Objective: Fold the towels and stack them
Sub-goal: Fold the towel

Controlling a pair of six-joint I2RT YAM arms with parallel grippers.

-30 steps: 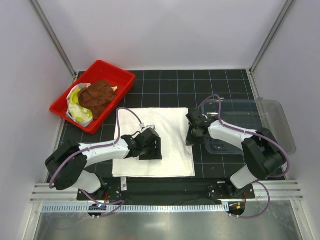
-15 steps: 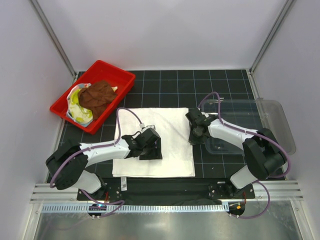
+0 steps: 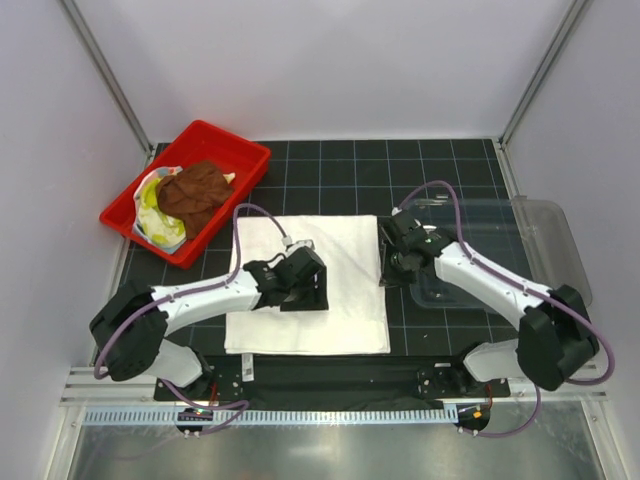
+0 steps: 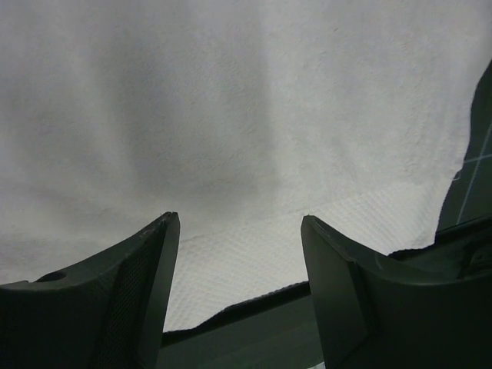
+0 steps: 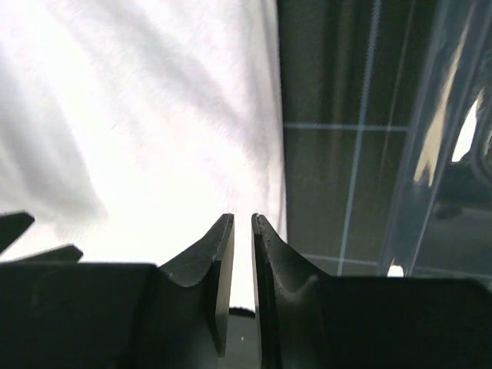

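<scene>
The biggest change is on the right. Over the last second the right arm has swung its elbow out toward the near right corner. The right claw (image 5: 242, 217) has lifted a little over the right edge of the white towel (image 3: 350, 300), barely moving sideways. In its own camera the two fingers stand only a slit apart, with nothing visible between them; the towel's edge lies just below, next to bare dark bench (image 3: 440, 170). That looks like a pinch just let go, though whether it had really held the cloth can't be told from here.

The left claw (image 4: 238, 219) has only nudged slightly up and to the right. It hangs over the left-middle of the towel, jaws spread wide and empty, with plain white cloth under them and a near hem showing below.

The towel itself hasn't shifted: it lies flat and square in the middle of the bench, with no fold in it yet (no doubled edge shows in the overhead view).

The other towels are as they were. The brown one (image 3: 195, 190) is heaped on a yellow-green one (image 3: 155, 205) in the red tray (image 3: 245, 160) at the far left, and the clear bin (image 3: 540, 230) sits to the right of the white towel.

So the spreading seems finished and the first fold is probably next. For that, each claw would need a fresh grip on an edge or corner.
</scene>
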